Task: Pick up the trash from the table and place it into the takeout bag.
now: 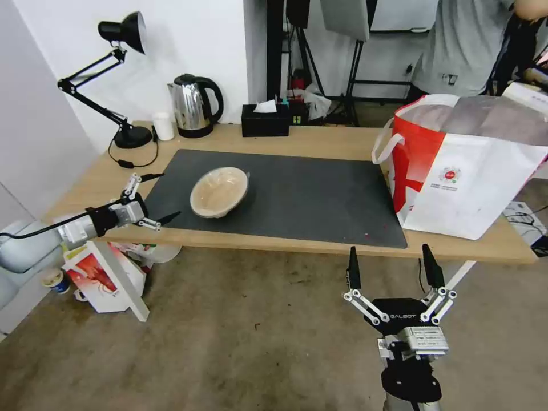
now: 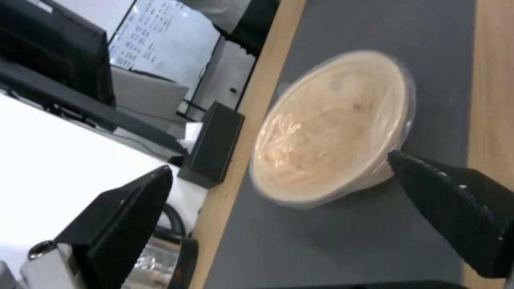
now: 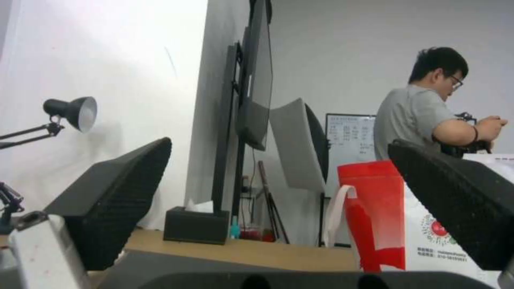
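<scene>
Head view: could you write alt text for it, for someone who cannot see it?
A shallow tan paper bowl sits on a dark grey mat on a long wooden table, with the robot's open left hand just beside it. A large white and red takeout bag stands at the table's right end; the open right hand hangs in front of the table.

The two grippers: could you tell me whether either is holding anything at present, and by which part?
Nothing is held. The left gripper is open beside the tan paper bowl on the mat; the right gripper hangs open in front of the table, higher than its top.
</scene>
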`<state>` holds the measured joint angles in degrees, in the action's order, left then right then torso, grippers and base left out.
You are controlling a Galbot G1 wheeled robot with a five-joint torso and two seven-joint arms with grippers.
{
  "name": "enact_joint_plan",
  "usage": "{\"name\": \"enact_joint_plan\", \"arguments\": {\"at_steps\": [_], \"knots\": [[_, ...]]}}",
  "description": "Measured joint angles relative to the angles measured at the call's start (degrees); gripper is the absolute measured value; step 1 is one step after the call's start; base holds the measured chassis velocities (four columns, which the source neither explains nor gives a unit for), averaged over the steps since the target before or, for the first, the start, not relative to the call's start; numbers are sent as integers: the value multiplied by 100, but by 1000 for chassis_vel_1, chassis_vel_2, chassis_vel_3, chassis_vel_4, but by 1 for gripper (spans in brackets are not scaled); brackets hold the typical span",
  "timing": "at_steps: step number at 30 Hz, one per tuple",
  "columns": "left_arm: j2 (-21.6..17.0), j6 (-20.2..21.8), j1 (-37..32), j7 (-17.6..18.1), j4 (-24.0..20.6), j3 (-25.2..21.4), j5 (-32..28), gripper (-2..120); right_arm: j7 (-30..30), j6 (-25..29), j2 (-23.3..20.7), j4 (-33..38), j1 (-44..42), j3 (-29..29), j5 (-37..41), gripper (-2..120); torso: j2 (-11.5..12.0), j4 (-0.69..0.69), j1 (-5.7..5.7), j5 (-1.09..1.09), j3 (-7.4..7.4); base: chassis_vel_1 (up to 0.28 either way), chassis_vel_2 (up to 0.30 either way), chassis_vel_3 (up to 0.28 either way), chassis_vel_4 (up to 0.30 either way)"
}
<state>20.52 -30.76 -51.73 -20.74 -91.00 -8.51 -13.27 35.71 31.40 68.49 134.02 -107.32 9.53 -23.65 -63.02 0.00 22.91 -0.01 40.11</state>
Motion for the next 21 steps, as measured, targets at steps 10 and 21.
{"name": "enact_joint_plan", "arguments": {"at_steps": [10,21], "knots": [[188,-37,435,-178,32,484,19,100,0,0,0,0,0,0,0,100,0,0,0,2,0,0,0,0,0],[481,-72,974,-355,361,1051,130,100,0,0,0,0,0,0,0,100,0,0,0,2,0,0,0,0,0]]}}
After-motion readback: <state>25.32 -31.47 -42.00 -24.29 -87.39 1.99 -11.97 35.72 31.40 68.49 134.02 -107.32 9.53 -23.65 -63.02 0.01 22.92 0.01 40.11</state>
